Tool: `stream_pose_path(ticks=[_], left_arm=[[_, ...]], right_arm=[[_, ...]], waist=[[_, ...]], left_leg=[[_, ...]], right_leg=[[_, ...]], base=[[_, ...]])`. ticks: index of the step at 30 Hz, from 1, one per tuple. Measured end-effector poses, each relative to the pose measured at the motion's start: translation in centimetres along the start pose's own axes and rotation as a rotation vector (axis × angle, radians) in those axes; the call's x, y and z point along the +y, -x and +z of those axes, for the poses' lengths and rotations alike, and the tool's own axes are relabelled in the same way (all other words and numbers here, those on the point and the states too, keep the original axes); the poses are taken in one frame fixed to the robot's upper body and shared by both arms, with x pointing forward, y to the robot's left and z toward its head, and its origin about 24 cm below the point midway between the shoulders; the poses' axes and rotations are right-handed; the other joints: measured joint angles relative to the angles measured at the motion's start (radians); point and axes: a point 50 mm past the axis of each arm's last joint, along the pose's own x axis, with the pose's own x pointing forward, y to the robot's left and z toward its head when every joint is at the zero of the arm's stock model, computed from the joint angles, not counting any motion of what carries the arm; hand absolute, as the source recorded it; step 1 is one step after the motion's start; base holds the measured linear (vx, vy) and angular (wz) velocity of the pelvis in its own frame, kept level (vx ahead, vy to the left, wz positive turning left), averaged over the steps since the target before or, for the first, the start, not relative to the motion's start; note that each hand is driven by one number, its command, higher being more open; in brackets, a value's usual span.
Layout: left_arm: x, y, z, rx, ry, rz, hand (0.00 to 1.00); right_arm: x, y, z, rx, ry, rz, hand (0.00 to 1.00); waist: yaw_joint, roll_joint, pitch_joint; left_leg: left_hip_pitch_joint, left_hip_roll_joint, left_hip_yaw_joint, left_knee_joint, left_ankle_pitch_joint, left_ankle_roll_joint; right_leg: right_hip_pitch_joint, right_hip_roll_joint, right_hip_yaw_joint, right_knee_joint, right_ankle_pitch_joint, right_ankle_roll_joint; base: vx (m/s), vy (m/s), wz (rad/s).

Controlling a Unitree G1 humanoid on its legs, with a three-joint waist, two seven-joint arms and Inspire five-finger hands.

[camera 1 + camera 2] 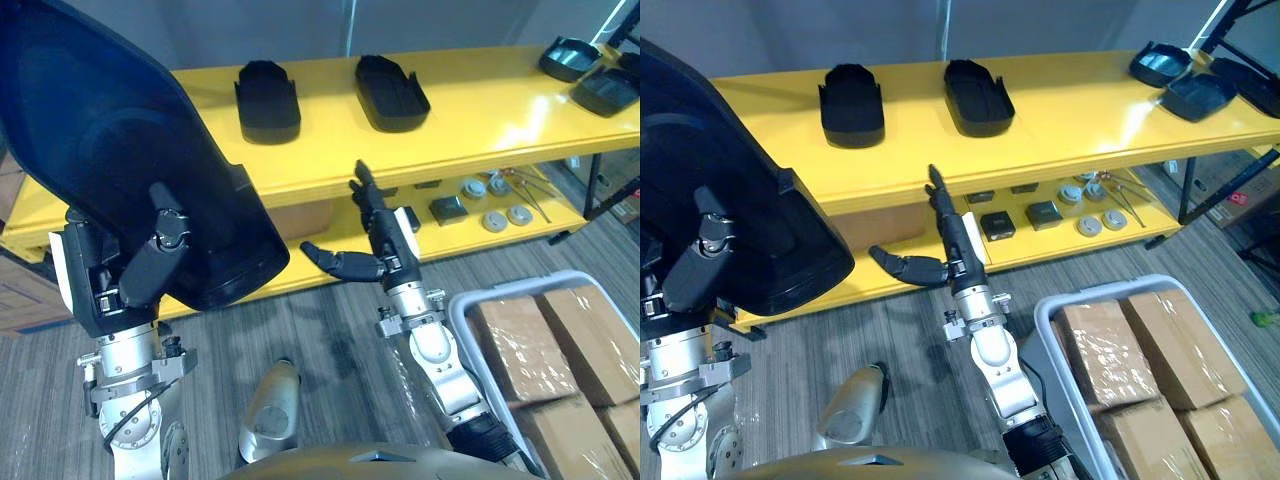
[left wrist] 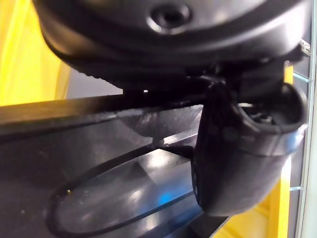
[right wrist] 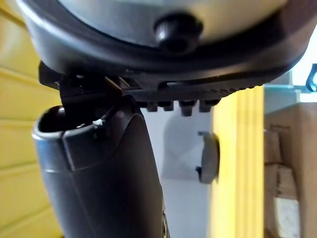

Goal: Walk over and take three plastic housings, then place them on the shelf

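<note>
Left eye view, yellow two-tier shelf [image 1: 480,105], grey plank floor [image 1: 330,322]

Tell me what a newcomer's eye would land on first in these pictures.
The held black housing looms at the left, close to the camera, gripped by the left hand. Behind it, the bright yellow shelf carries one black housing beside another housing on its top board. The right hand is open in front of the shelf's front edge.
</note>
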Motion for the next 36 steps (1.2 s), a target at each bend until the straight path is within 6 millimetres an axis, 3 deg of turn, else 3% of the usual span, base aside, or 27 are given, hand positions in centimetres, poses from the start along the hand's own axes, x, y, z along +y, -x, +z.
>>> stream_pose_path(ticks=[1, 2, 3, 4, 6, 7, 9, 10, 11, 14, 17, 21, 23, 24, 25, 26, 27, 29, 30, 31, 32, 33, 34, 36], left_arm=[[0.1, -0.3, 0.2, -0.013, -0.019, 0.001, 0.0], [0.1, -0.4, 0.2, -0.019, -0.025, -0.001, 0.0], [0.2, -0.9, -0.1, -0.016, -0.026, 0.026, 0.0], [0.2, -1.1, -0.3, -0.01, -0.021, 0.051, 0.0], [0.1, -1.5, -0.6, -0.016, -0.009, 0.071, 0.0], [-0.4, -2.0, -1.0, -0.018, 0.016, 0.071, 0.0], [-0.8, -2.0, -1.8, 0.006, 0.027, 0.065, 0.0], [-0.8, -1.8, -2.1, 0.027, 0.027, 0.061, 0.0], [-0.9, -1.5, -2.5, 0.047, 0.027, 0.054, 0.0], [-1.0, -1.0, -2.9, 0.08, 0.042, 0.061, 0.0], [-1.0, -0.8, -3.0, 0.086, 0.046, 0.052, 0.0], [-1.3, -0.8, -2.9, 0.084, 0.051, 0.038, 0.0], [-1.7, -0.8, -3.0, 0.086, 0.069, 0.022, 0.0], [-2.1, -0.8, -3.0, 0.09, 0.076, 0.014, 0.0], [-2.5, -0.8, -3.1, 0.088, 0.07, -0.001, 0.0], [-2.6, -0.8, -3.0, 0.086, 0.063, -0.009, 0.0], [-2.7, -0.8, -3.0, 0.084, 0.054, -0.018, 0.0], [-2.5, -0.8, -3.1, 0.087, 0.051, -0.015, 0.0], [-2.3, -0.7, -3.0, 0.088, 0.044, -0.018, 0.0], [-2.2, -0.6, -3.0, 0.089, 0.039, -0.017, 0.0], [-2.0, -0.4, -3.0, 0.095, 0.033, -0.013, 0.0], [-1.9, -0.3, -3.0, 0.098, 0.026, -0.013, 0.0], [-1.9, -0.4, -3.0, 0.097, 0.024, -0.023, 0.0], [-1.8, -0.4, -3.1, 0.105, 0.026, -0.045, 0.0]], right_arm=[[-0.3, -0.3, 0.4, -0.032, 0.003, -0.021, 1.0], [-0.3, -0.6, 0.6, -0.049, -0.003, -0.033, 1.0], [-0.5, -1.1, 1.1, -0.081, -0.006, -0.049, 1.0], [-0.7, -1.4, 1.3, -0.095, -0.009, -0.053, 1.0], [-1.5, -1.8, 2.2, -0.133, -0.023, -0.086, 1.0], [-2.5, -1.9, 3.6, -0.195, -0.028, -0.122, 1.0], [-3.5, -1.9, 5.0, -0.26, -0.02, -0.142, 1.0], [-4.0, -1.9, 5.5, -0.282, -0.016, -0.144, 1.0], [-4.5, -1.8, 5.9, -0.31, -0.028, -0.141, 1.0], [-5.5, -2.0, 6.1, -0.32, -0.026, -0.12, 1.0], [-6.2, -2.1, 6.5, -0.334, -0.021, -0.119, 1.0], [-7.1, -2.0, 6.7, -0.345, -0.048, -0.126, 1.0], [-7.6, -1.8, 6.6, -0.337, -0.056, -0.135, 1.0], [-7.9, -1.7, 6.6, -0.327, -0.049, -0.14, 1.0], [-8.0, -1.7, 6.5, -0.315, -0.056, -0.143, 1.0], [-8.1, -1.7, 6.4, -0.308, -0.075, -0.148, 1.0], [-8.2, -1.7, 6.2, -0.294, -0.092, -0.15, 1.0], [-8.2, -1.7, 6.0, -0.278, -0.114, -0.129, 1.0], [-8.0, -1.6, 5.9, -0.271, -0.134, -0.107, 1.0], [-8.0, -1.6, 5.9, -0.269, -0.145, -0.094, 1.0], [-7.9, -1.6, 5.8, -0.264, -0.167, -0.08, 1.0], [-7.6, -1.5, 5.5, -0.256, -0.197, -0.071, 1.0], [-7.0, -1.1, 4.8, -0.233, -0.232, -0.075, 1.0], [-6.0, -0.8, 3.9, -0.197, -0.289, -0.095, 1.0]], waist=[[-0.011, 0.0, -0.003], [-0.019, 0.009, 0.003], [-0.035, 0.009, 0.003], [-0.045, 0.014, 0.004], [-0.056, 0.023, -0.001], [-0.08, 0.028, -0.007], [-0.111, 0.016, -0.014], [-0.125, 0.012, -0.017], [-0.13, 0.004, -0.025], [-0.1, 0.064, -0.057], [-0.097, 0.069, -0.061], [-0.101, 0.075, -0.067], [-0.103, 0.073, -0.069], [-0.112, 0.067, -0.069], [-0.125, 0.074, -0.07], [-0.129, 0.077, -0.072], [-0.133, 0.08, -0.075], [-0.13, 0.083, -0.076], [-0.128, 0.098, -0.087], [-0.129, 0.109, -0.095], [-0.128, 0.121, -0.101], [-0.134, 0.127, -0.106], [-0.148, 0.119, -0.103], [-0.149, 0.08, -0.098]], left_leg=[[0.023, -0.004, -0.001, -0.044, 0.009, 0.017], [0.035, -0.005, -0.013, -0.065, 0.014, 0.028], [0.088, -0.002, -0.028, -0.125, 0.032, 0.058], [0.127, -0.002, -0.035, -0.164, 0.039, 0.067], [0.174, -0.002, -0.048, -0.218, 0.047, 0.073], [0.181, -0.016, -0.077, -0.234, 0.047, 0.075], [0.192, -0.055, -0.125, -0.237, 0.05, 0.067], [0.196, -0.079, -0.149, -0.234, 0.042, 0.066], [0.197, -0.111, -0.174, -0.225, 0.025, 0.057], [0.174, -0.063, -0.149, -0.209, 0.004, 0.039], [0.213, -0.034, -0.071, -0.234, 0.004, 0.037], [0.214, -0.024, 0.042, -0.229, 0.005, 0.038], [0.207, -0.037, 0.077, -0.236, 0.023, 0.024], [0.196, -0.059, 0.085, -0.228, 0.029, -0.004], [0.168, -0.021, 0.147, -0.181, 0.006, 0.012], [0.157, 0.009, 0.164, -0.163, 0.0, 0.007], [0.13, 0.084, 0.174, -0.121, -0.002, -0.007], [0.118, 0.165, 0.162, -0.117, 0.031, -0.019], [0.137, 0.195, 0.113, -0.17, 0.171, -0.013], [0.146, 0.192, 0.085, -0.182, 0.188, -0.043], [0.159, 0.169, 0.077, -0.186, 0.125, -0.079], [0.168, 0.15, 0.093, -0.199, 0.08, -0.085], [0.202, 0.124, 0.134, -0.245, 0.027, -0.088], [0.23, 0.082, 0.165, -0.256, 0.024, -0.075]], right_leg=[[-0.07, 0.004, 0.08, 0.084, 0.078, 0.018], [-0.105, 0.018, 0.107, 0.131, 0.043, 0.039], [-0.16, 0.083, 0.135, 0.178, -0.075, 0.064], [-0.173, 0.141, 0.144, 0.137, -0.122, 0.058], [-0.199, 0.246, 0.162, -0.002, -0.153, 0.051], [-0.243, 0.332, 0.229, -0.124, -0.151, 0.054], [-0.286, 0.36, 0.288, -0.204, -0.138, 0.045], [-0.285, 0.349, 0.283, -0.244, -0.104, 0.021], [-0.276, 0.333, 0.284, -0.277, -0.003, 0.02], [-0.232, 0.37, 0.222, -0.36, 0.015, 0.006], [-0.157, 0.389, 0.192, -0.407, 0.012, 0.0], [-0.117, 0.384, 0.164, -0.436, 0.008, -0.006], [-0.101, 0.364, 0.135, -0.459, 0.008, -0.006], [-0.085, 0.33, 0.117, -0.481, 0.012, -0.001], [-0.073, 0.312, 0.084, -0.484, 0.013, 0.002], [-0.069, 0.305, 0.073, -0.481, 0.013, 0.002], [-0.059, 0.288, 0.058, -0.478, 0.013, 0.002], [-0.059, 0.247, 0.055, -0.459, 0.015, 0.009], [-0.071, 0.21, 0.072, -0.431, 0.004, 0.066], [-0.084, 0.201, 0.089, -0.418, -0.003, 0.107], [-0.101, 0.177, 0.118, -0.407, 0.003, 0.137], [-0.111, 0.153, 0.13, -0.407, 0.014, 0.156], [-0.109, 0.114, 0.144, -0.413, 0.035, 0.189], [-0.099, 0.073, 0.162, -0.429, 0.075, 0.201]], base=[[0.21, 0.318, 0.14], [0.27, 0.216, 0.15], [0.23, 0.133, 0.13], [0.2, 0.086, 0.13], [0.22, 0.089, 0.37], [0.25, 0.062, 0.73], [0.23, -0.006, 1.05], [0.32, -0.121, 1.21], [0.27, -0.149, 0.93], [0.28, -0.139, 0.55], [0.21, -0.094, 0.4], [0.11, -0.004, 0.3], [0.04, 0.063, 0.44], [0.01, 0.132, 0.76], [0.0, 0.118, 0.81], [0.0, 0.193, 0.75], [0.01, 0.175, 0.48], [0.03, 0.357, 0.19], [0.04, 0.431, -0.13], [0.03, 0.41, -0.32], [0.0, 0.286, -0.3], [-0.03, 0.524, -0.23], [-0.03, 0.51, -0.09], [-0.07, 0.437, -0.26]])
